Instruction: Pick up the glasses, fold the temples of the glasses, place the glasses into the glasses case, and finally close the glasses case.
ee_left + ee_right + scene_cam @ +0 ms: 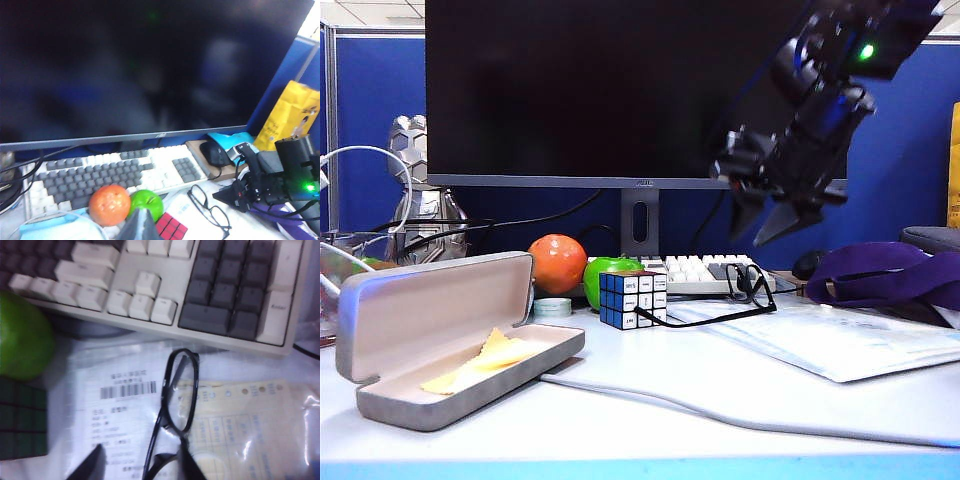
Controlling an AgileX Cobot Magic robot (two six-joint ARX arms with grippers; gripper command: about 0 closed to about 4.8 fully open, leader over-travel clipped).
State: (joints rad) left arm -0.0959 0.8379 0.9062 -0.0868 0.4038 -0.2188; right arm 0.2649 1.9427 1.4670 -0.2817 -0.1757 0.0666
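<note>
On the white table (720,400), the glasses (735,295) lie on a clear plastic document sleeve (840,345) just in front of the keyboard (705,272), their temples (695,318) unfolded and stretched toward the puzzle cube (632,298). The right claw (775,222) hangs in the air above them, in front of the dark monitor (590,90), and holds nothing. In the right wrist view its two dark fingertips (87,465) stand apart on either side of the frame (175,405), not touching it, and the jaws are open a little under halfway.

The glasses case (450,340) sits on the near left of the table, well apart from the glasses, lid up, with a yellow cloth (485,362) lying on its pale lining. Behind it are an orange (557,262) and a green apple (610,275), side by side, just beside the cube.

The left claw (140,225) shows only as a blurred grey tip at the edge of the left wrist view, above the orange and apple; it seems to hold nothing, and its jaws are shut.
</note>
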